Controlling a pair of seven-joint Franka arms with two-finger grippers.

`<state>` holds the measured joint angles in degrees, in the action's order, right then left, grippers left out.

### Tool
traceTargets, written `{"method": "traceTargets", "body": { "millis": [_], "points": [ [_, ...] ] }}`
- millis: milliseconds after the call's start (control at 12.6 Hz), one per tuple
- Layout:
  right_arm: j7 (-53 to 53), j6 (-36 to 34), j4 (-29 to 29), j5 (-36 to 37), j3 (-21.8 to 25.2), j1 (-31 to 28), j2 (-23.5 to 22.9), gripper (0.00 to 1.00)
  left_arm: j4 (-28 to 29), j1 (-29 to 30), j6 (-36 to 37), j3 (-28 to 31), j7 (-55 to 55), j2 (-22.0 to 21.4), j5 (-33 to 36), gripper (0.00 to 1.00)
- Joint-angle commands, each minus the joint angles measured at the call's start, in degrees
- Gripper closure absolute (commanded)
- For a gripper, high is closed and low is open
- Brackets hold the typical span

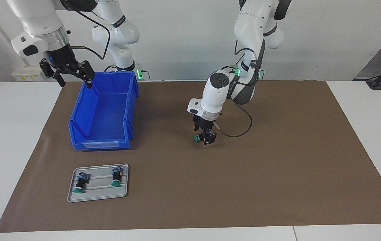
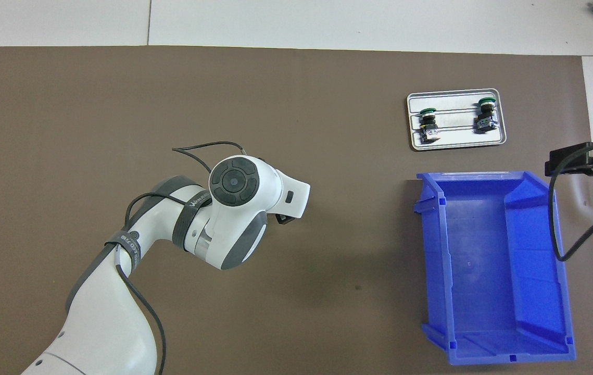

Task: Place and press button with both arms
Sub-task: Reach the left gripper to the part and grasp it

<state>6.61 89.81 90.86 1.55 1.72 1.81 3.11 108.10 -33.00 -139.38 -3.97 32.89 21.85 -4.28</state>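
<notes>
**Gripper closing on button at mat centre**

Clearly, facing view: green-capped button (image 1: 198, 137) is sideways between the open fingers of the left gripper (image 1: 205, 136) above the brown mat (image 1: 277, 167); judged light, rigid, best gripped on the black body. Right gripper (image 1: 71, 74) is spread over the blue bin (image 1: 103, 113).

Overhead view: button is hidden under the left arm (image 2: 234, 208); two spares are seen on the grey tray (image 2: 455, 145).

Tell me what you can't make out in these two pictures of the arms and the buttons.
- Left gripper: overhead view, hidden under the arm's own wrist, so the button there shows only in the facing view.
- Whether that button touches the mat: not clear in the facing view.
- Right gripper: overhead view, cut off by the picture's edge.
- Buttons on the tray: too small for reading any markings in both views.
</notes>
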Motion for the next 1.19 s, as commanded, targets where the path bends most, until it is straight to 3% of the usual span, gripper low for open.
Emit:
{"method": "traceTargets", "body": {
  "millis": [0, 238, 476, 634, 793, 1110],
  "points": [
    [0.4, 0.3, 0.1, -0.1, -0.4, -0.8, 0.3, 0.00, -0.4, -2.0, -1.9, 1.1, -1.1, 1.1, 0.1, 0.05],
    [0.4, 0.3, 0.1, -0.1, -0.4, -0.9, 0.3, 0.00, 0.4, -2.6, -2.9, 1.1, -1.4, 1.3, 0.1, 0.08],
    [0.4, 0.2, 0.1, -0.1, -0.4, -0.9, 0.3, 0.00, 1.8, -2.9, -3.4, 1.1, -1.4, 1.4, 0.2, 0.29],
    [0.4, 0.2, 0.1, -0.1, -0.4, -0.9, 0.3, 0.00, 3.1, -3.3, -3.0, 1.1, -1.5, 1.0, 0.2, 0.54],
    [0.4, 0.2, 0.1, -0.1, -0.3, -0.9, 0.3, 0.00, 2.5, -3.3, -2.7, 1.4, -1.4, 1.0, 0.4, 1.00],
    [0.4, 0.2, 0.1, -0.1, -0.4, -0.9, 0.3, 0.00, 2.5, -1.9, -3.0, 1.7, -1.9, -1.4, 1.0, 1.00]
  ]
}}
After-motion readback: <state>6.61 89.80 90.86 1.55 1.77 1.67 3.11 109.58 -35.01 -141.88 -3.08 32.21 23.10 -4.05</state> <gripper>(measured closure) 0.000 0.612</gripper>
